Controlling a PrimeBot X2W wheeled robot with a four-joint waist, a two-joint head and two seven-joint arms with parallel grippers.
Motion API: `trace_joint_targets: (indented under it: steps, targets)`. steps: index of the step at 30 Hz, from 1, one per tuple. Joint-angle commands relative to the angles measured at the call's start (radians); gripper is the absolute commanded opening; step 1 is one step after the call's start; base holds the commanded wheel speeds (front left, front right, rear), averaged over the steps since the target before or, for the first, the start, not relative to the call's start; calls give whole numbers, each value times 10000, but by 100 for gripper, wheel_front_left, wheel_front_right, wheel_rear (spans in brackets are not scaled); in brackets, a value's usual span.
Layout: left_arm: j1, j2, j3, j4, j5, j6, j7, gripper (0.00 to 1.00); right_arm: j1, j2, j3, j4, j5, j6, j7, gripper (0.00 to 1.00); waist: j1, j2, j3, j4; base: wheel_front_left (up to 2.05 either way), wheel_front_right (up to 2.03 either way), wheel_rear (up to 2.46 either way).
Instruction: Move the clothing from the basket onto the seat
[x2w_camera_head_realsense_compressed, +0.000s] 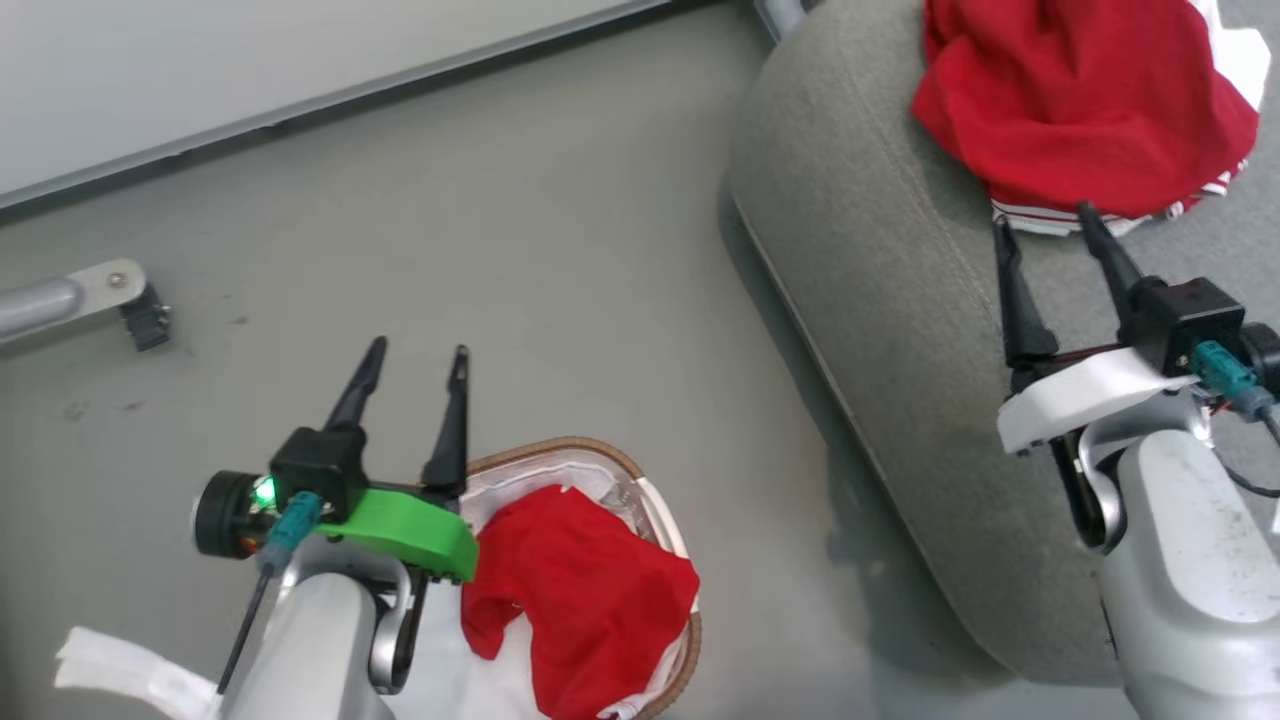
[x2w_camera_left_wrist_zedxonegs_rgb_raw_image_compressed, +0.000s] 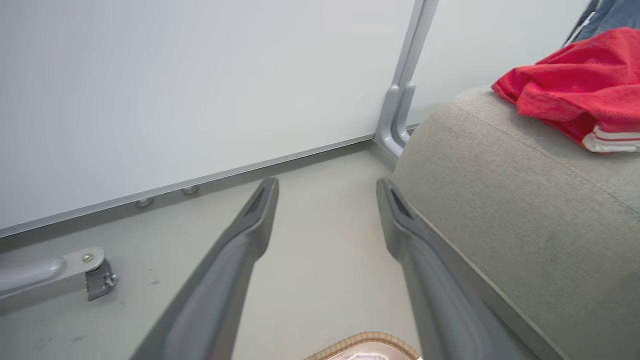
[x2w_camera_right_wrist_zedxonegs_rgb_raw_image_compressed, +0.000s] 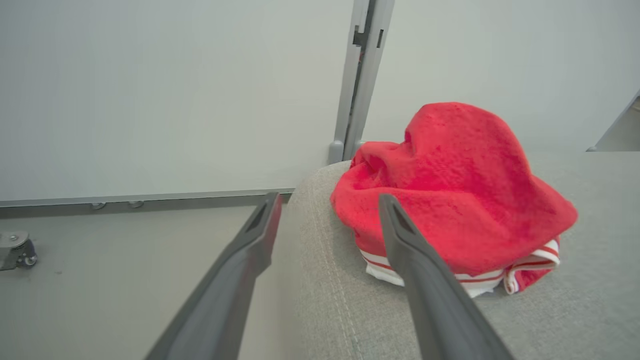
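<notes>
— Two red pieces of clothing: a heaped garment (x2w_camera_head_realsense_compressed: 1080, 100) on the seat (x2w_camera_head_realsense_compressed: 880, 330) at 1 o'clock, a crumpled garment (x2w_camera_head_realsense_compressed: 585, 590) in the basket (x2w_camera_head_realsense_compressed: 560, 447) at 6 o'clock.
— Between them?
— Grey floor (x2w_camera_head_realsense_compressed: 560, 250), and a caster (x2w_camera_head_realsense_compressed: 147, 322) at 9 o'clock. The seat's seamed edge runs from 12 toward 5 o'clock.
— Grippers?
— Left gripper (x2w_camera_head_realsense_compressed: 419, 350) and right gripper (x2w_camera_head_realsense_compressed: 1040, 218) are both spread and empty. The right one is just beside the heap's striped hem.

Seat (x2w_camera_head_realsense_compressed: 880, 330) matt grey woven fabric; clothing (x2w_camera_right_wrist_zedxonegs_rgb_raw_image_compressed: 450, 190) fuzzy cloth; basket (x2w_camera_head_realsense_compressed: 640, 470) rim wicker.

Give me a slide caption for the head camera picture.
Open right gripper beside one red garment on the seat; a second garment in the basket by the open left gripper.
</notes>
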Motion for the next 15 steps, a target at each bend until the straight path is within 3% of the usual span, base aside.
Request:
trace_joint_targets:
  steps: [1,15]
  targets:
    - [259,-22,192,-25,45,49,-6,100,167,-4,100,-84,56,-14,-19,100,0,0,-570,683,0,0,0]
    - [1547,-254,2394,-92,453,110,-6,100,1383,2,607,148,17,-14,-19,100,0,0,-1665,2225,0,0,0]
